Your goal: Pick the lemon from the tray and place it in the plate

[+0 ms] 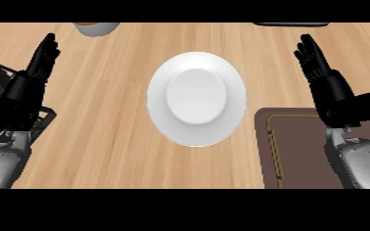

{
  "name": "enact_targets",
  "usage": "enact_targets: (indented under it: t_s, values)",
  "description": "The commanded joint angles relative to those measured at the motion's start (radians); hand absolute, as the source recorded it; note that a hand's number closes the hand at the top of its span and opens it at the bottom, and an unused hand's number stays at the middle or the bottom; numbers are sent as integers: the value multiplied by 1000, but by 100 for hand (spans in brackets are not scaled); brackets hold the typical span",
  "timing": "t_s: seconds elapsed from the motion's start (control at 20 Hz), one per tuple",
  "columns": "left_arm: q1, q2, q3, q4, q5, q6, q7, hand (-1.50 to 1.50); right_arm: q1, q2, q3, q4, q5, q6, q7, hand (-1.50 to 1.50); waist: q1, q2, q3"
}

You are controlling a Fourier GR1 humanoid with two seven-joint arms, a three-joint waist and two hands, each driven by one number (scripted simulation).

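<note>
Resting at the two side edges of the wooden surface, both hands stand with fingers straight and pointing toward the far edge. The left hand shows at the left edge, its fingers held straight and close together, holding nothing and touching nothing that can be made out. The right hand shows at the right edge, likewise straight-fingered and holding nothing; its wrist lies over the far right part of the tray.

No writing, brand or label can be read on anything in view.

One white plate lies in the middle of the surface, between the two hands and well apart from each; nothing lies on it. One dark brown tray sits at the near right corner of the surface, just beside the plate's near right rim, with a thin lighter line running inside its border. The part of the tray that shows carries nothing; the rest is hidden under the right forearm or cut off by the edge of the view. The lemon cannot be seen anywhere.

At the far edge, left of the middle, the near rim of one grey cup shows, with something orange inside it. At the far right corner lies a sliver of one dark flat thing, too little showing to tell what it is. A dark wire frame sits at the left edge beside the left forearm.
</note>
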Motion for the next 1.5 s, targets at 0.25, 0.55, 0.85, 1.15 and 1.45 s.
enact_targets:
  t_s: [0.25,0.55,0.85,1.15,1.45]
  values:
    - [216,11,19,76,-52,40,-69,0,42,80,-338,-65,-632,192,57,-150,-78,12,-28]
    - [334,-39,8,99,-28,26,-147,0,287,-18,-590,-77,-498,106,-156,-150,-102,14,-33]
    - [307,-59,36,139,-43,-11,-208,0,507,-28,-755,-164,-657,323,-158,-150,-74,20,-34]
    - [350,-63,33,112,-38,-13,-219,0,639,-225,-743,-144,-591,568,-59,-150,-77,20,-33]
    - [336,-44,59,130,-35,-45,-246,0,583,-392,-720,-90,-436,602,9,-150,-52,25,-34]
